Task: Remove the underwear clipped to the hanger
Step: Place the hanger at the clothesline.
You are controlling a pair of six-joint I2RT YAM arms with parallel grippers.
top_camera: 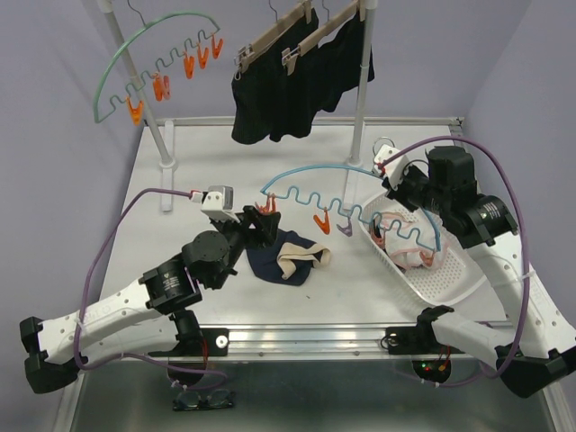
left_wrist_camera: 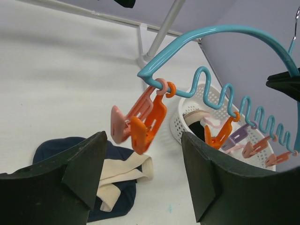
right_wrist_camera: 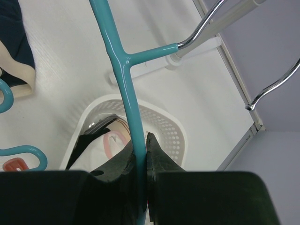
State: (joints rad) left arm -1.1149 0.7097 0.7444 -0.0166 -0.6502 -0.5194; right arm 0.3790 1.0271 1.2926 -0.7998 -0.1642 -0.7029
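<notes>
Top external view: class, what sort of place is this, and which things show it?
Probably a robot test bench for laundry, not a home: the left arm and right arm bolted at a white table, black garments on a clothes rack, a blue clip hanger.

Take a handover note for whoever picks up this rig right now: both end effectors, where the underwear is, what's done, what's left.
Left end effector: open, empty, by the orange plastic clips on the teal wavy hanger.
Right end effector: shut on that hanger's bar, holding it up.
Done: navy underwear with beige waistband lies loose on the white table; pale garment in the white perforated basket, clipped or not unclear.
Left: likely the navy underwear, to be clipped to the teal wavy hanger.
</notes>
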